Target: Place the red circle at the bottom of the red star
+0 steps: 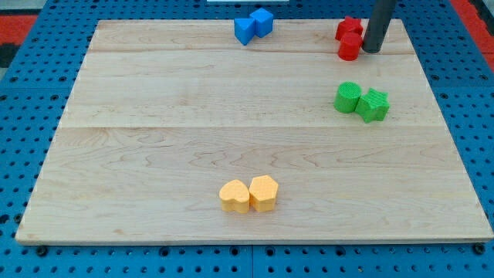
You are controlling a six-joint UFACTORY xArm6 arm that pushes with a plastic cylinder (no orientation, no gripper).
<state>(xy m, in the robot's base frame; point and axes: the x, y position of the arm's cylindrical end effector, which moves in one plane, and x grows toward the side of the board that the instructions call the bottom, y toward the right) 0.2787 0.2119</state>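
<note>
The red star (349,28) lies near the view's top right corner of the wooden board (154,139). The red circle (349,48) sits just below it, touching it. My tip (371,50) rests on the board right beside the red circle, on its right side, touching or nearly touching it. The dark rod rises from there up out of the view's top.
Two blue blocks (253,25) sit together at the view's top centre. A green circle (347,97) and a green star (374,105) sit together at the right. Two yellow blocks (248,194) sit together near the bottom centre.
</note>
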